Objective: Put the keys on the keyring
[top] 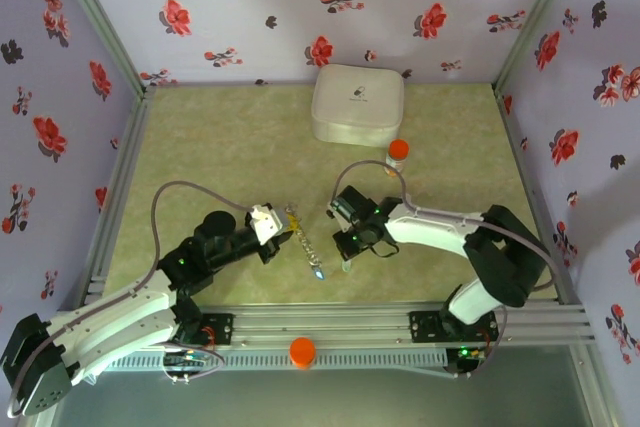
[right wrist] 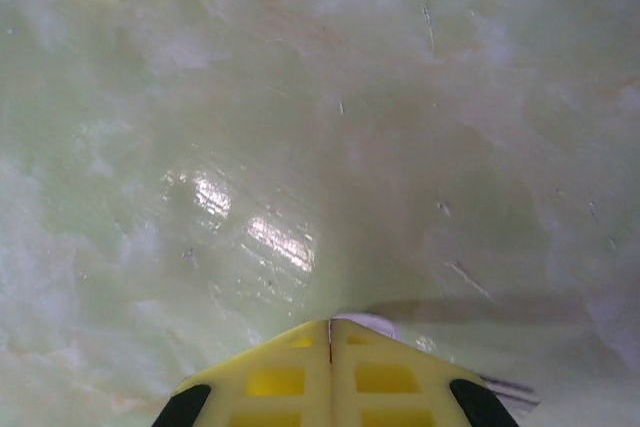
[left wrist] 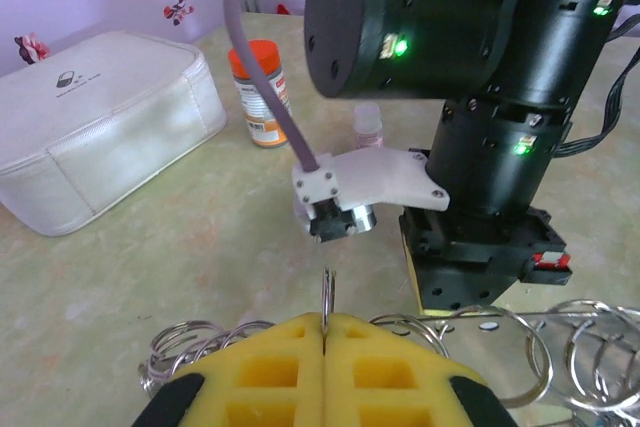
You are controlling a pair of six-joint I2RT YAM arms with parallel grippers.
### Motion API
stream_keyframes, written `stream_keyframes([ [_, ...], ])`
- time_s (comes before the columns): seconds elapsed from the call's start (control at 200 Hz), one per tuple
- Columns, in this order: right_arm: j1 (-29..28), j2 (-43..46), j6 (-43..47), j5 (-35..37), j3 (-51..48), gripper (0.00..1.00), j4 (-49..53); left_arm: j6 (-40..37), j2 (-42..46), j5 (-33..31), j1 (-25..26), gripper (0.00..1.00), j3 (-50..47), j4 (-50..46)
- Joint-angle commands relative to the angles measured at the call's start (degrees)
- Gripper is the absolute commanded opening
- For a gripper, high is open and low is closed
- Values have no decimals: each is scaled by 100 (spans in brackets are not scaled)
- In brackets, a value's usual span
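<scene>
Keyring of thin silvery wire loops (left wrist: 327,292) sits pinched by the left pincer (left wrist: 325,321). Beside it the right pincer (right wrist: 330,327) is closed, contents unclear. Next likely needs fine threading alignment.

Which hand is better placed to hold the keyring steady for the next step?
Left: the left hand is shut on the keyring; the right hand hangs shut over table, apart from it.

White box (top: 357,104) and bottle (top: 398,153) block the table's (top: 220,137) far middle.
</scene>
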State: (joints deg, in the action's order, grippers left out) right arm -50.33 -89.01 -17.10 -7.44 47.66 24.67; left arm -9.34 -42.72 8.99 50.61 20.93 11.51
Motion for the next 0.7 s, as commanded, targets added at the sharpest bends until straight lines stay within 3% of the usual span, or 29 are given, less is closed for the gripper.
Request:
stream_keyframes([
  [0.0,-23,-197,-178,67,265,0,-145,-120,117,-38,-34,0,-27,230],
  [0.07,-21,-296,-201,76,318,0,-163,-138,115,-38,-34,0,-19,192],
  [0.36,-12,-358,-146,37,371,20,44,-169,79,-38,-34,0,-36,215],
  [0.7,-9,-378,-100,-20,393,16,188,-148,93,19,-34,0,-49,225],
])
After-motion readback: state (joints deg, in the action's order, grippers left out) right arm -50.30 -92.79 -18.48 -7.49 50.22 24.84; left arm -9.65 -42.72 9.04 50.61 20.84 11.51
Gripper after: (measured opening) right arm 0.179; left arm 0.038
